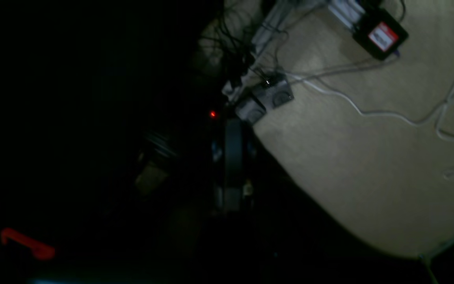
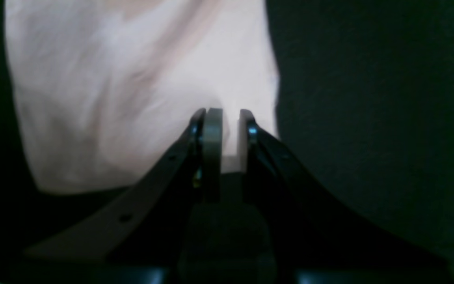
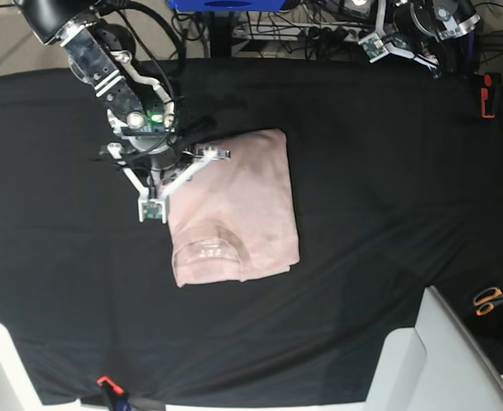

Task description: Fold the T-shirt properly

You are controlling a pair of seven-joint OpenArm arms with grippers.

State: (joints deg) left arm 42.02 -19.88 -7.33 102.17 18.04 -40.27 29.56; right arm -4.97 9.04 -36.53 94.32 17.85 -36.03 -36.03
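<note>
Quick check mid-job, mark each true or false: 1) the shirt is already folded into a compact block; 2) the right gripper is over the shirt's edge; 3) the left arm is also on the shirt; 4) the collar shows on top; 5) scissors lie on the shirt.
1) True: the T-shirt lies as a folded block on the black cloth.
2) True: the right gripper sits at its edge, jaws narrowly apart.
3) False: the left arm is at the table's far corner, away from the shirt.
4) True: the collar faces up.
5) False: the scissors lie off by the table's edge.
</note>
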